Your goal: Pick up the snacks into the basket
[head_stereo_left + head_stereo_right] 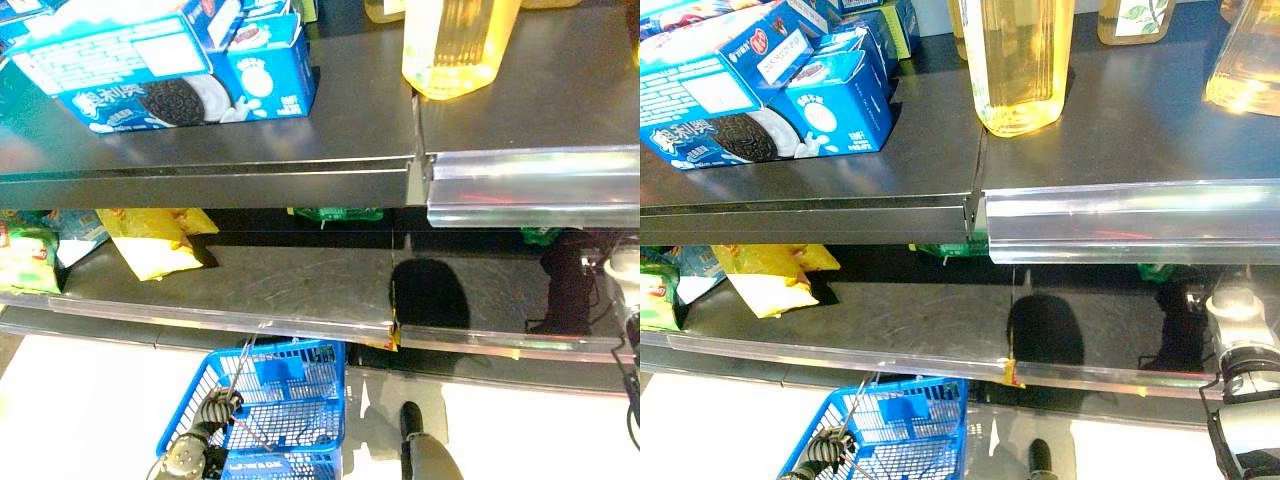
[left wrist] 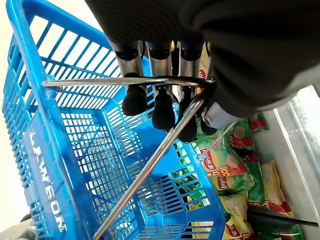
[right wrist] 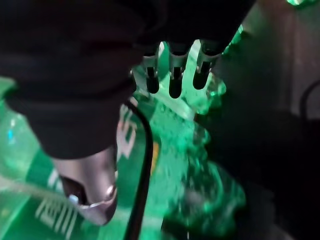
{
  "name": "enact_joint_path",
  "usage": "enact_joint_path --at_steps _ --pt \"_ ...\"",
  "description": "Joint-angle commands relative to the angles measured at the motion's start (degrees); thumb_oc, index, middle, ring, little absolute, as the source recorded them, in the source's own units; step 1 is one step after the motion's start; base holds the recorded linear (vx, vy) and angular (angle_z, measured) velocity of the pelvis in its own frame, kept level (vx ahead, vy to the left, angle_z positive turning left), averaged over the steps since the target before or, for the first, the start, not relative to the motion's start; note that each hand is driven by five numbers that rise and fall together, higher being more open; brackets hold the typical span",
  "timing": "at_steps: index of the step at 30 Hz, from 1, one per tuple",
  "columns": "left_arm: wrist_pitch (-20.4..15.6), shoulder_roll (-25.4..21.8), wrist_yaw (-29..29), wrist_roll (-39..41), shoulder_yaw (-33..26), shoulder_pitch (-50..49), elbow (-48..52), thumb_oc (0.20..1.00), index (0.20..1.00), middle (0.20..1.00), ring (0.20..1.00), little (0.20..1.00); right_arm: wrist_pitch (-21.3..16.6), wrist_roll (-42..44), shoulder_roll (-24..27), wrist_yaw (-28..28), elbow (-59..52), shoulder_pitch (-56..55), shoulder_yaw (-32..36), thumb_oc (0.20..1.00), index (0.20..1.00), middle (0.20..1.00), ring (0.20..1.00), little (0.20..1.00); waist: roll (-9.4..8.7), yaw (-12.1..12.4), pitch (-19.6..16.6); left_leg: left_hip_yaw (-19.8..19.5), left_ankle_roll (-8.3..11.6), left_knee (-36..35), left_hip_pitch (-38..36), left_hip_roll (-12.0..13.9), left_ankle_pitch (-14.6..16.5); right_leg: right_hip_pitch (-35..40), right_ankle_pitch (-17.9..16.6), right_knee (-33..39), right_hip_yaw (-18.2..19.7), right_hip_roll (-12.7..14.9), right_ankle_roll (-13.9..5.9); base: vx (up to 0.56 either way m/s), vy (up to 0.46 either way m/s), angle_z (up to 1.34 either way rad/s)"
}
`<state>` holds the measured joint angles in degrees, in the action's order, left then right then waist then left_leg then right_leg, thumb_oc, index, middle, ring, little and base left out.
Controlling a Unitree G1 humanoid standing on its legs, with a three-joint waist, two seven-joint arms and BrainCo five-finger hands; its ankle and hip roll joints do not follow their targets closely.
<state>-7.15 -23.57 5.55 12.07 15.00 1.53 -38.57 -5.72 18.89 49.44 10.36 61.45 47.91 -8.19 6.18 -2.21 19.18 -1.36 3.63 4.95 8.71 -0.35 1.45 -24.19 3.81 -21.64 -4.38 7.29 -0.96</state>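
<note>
- Nothing lies yet in the blue plastic mesh basket (image 1: 285, 400); left hand (image 2: 160, 95) curls round its thin metal handle (image 2: 150, 160).
- Right hand (image 3: 172, 75) reaches deep into the lower shelf, fingers on a green plastic bottle (image 3: 200, 165); grip unclear, lifting remains.

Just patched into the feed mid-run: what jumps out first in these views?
The blue basket hangs low in front of the shelves, the left hand curled round its wire handle. Blue cookie boxes and a bottle of yellow oil stand on the upper shelf, with a yellow snack bag on the shelf below. The right hand is deep in that lower shelf against a green plastic bottle.
</note>
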Motion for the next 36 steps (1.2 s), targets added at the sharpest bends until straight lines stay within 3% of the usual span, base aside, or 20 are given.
enact_joint_path --at_steps 1,14,22,23,24,36 --pt "-3.28 -4.29 1.27 1.39 -0.72 -0.17 4.01 0.2 0.2 0.2 0.2 0.2 -1.77 1.41 -1.92 0.07 -3.6 0.69 -2.94 1.0 1.0 1.0 1.0 1.0 -3.02 1.47 -1.43 -1.1 1.06 3.34 1.88 0.02 1.0 3.81 1.36 -0.74 2.18 2.97 -6.3 0.0 0.0 0.0" --pt "-3.2 -4.9 0.86 1.87 -1.23 0.12 4.92 0.2 0.2 0.2 0.2 0.2 -1.05 2.01 -6.9 -2.09 -5.48 3.12 -6.96 1.0 1.0 1.0 1.0 1.0 -3.56 2.23 -0.91 -1.41 1.11 4.41 2.69 -0.28 1.15 3.26 1.51 -1.54 2.1 3.16 -5.94 0.0 -0.001 0.0" --pt "-3.35 -6.64 1.06 3.6 -3.04 -0.07 6.15 0.2 0.2 0.2 0.2 0.2 -1.14 3.38 -8.56 -1.03 -5.71 4.92 -6.71 1.0 1.0 1.0 1.0 1.0 -5.4 3.2 1.26 -0.73 0.66 14.93 7.24 -0.37 5.47 0.61 2.84 -6.78 3.34 3.31 -5.75 -0.01 0.003 0.0" --pt "-3.2 -7.06 1.07 3.92 -3.25 -0.09 6.26 0.2 0.2 0.2 0.2 0.2 -1.24 3.94 -8.82 -0.98 -5.72 4.47 -6.16 0.291 0.291 0.291 0.291 0.291 -5.74 3.48 1.65 -0.87 0.42 17.09 8.24 -0.13 6.4 -0.06 3.47 -8.35 3.56 3.4 -5.6 0.0 0.0 0.0" --pt "-3.19 -7.09 1.06 3.92 -3.24 -0.1 6.27 0.2 0.2 0.2 0.2 0.2 -1.24 3.93 -8.83 -0.98 -5.74 4.44 -6.13 0.2 0.2 0.2 0.2 0.2 -5.76 3.5 1.62 -0.87 0.42 17.26 8.36 -0.13 6.49 -0.15 3.53 -8.46 3.57 3.4 -5.61 -0.01 -0.004 0.04" --pt "-2.5 -8.64 1.82 4.44 -5.46 0.25 6.8 0.2 0.2 0.2 0.2 0.2 -1.07 3.67 -8.51 -0.73 -6.99 3.61 -5.65 0.2 0.2 0.2 0.2 0.2 -7.8 4.79 3.68 -1.51 -0.82 33.31 14.39 0.81 14.6 -5.4 10.84 -21.76 3.6 3.45 -3.78 0.0 -0.008 0.01"
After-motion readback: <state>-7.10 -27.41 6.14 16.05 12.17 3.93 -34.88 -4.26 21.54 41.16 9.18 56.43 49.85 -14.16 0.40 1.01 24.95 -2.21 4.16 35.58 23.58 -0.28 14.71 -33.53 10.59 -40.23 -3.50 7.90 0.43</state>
